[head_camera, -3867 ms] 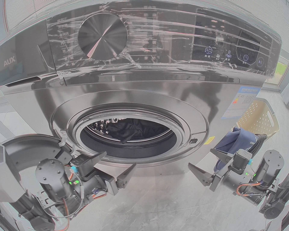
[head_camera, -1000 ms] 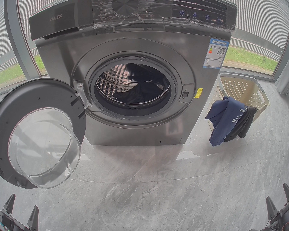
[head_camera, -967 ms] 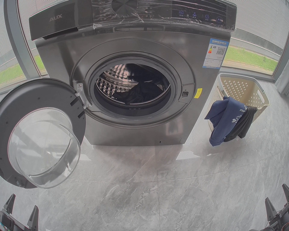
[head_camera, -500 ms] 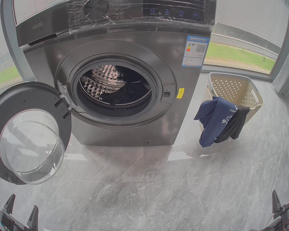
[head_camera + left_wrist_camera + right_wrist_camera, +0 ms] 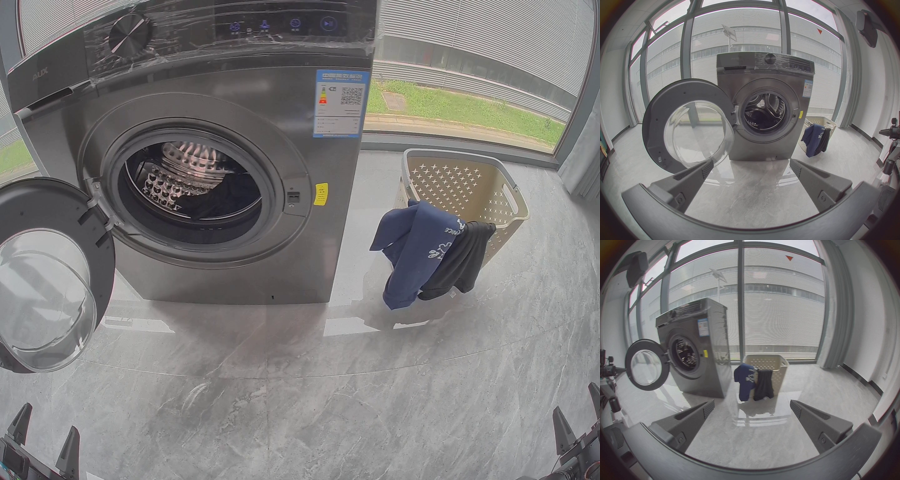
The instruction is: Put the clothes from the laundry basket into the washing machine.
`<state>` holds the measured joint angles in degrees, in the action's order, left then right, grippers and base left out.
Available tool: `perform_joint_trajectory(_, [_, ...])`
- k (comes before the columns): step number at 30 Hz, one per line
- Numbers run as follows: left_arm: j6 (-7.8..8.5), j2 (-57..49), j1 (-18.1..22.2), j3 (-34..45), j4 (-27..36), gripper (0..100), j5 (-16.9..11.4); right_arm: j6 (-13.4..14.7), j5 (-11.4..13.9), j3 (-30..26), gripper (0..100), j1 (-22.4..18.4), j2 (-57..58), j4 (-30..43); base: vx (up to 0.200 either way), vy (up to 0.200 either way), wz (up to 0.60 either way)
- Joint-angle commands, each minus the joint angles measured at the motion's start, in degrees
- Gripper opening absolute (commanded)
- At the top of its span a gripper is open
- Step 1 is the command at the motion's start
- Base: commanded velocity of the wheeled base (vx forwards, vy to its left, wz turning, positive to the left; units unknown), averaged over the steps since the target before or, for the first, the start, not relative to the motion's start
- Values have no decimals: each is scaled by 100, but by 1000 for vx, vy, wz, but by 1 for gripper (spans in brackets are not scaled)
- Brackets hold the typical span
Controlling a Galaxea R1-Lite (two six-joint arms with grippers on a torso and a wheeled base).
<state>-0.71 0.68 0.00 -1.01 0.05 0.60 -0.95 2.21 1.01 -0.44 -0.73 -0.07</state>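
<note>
Washing machine (image 5: 294, 156) on the grey floor (image 5: 300, 387), its door (image 5: 47, 275) swung wide open on the left; a dark garment (image 5: 219, 197) lies in the drum (image 5: 178, 169). Laundry basket (image 5: 462, 154) stands near the machine's right side. A blue garment (image 5: 415, 256) and a black garment (image 5: 459, 259) hang side by side over its near rim. Left gripper (image 5: 50, 417) and right gripper (image 5: 575, 398), at the floor's near edge, are both spread and empty.

On the front of the washing machine (image 5: 300, 250), upper centre, you have a blue-edged label (image 5: 340, 103) with coloured bars and a square code; its print is too small to read. The yellow sticker (image 5: 321, 194) below it is illegible. Lit icons line the control panel (image 5: 281, 25) along the top. White lettering on the blue garment (image 5: 415, 256), right of centre, is unreadable.
</note>
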Motion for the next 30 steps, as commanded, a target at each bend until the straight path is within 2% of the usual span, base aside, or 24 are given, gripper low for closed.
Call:
perform_joint_trajectory(1, [-8,-16,-9,92,4,100,2,69,-177,-84,100,0,3,51,0,-200,0])
perform_joint_trajectory(6, [-35,-16,-9,92,4,100,2,78,-177,-84,100,0,3,51,0,-200,0])
perform_joint_trajectory(12, [-114,-16,-9,92,4,100,11,78,-177,-84,100,0,3,51,0,0,0])
perform_joint_trajectory(30, [-114,-16,-9,92,4,100,11,78,-177,-84,100,0,3,51,200,0,0])
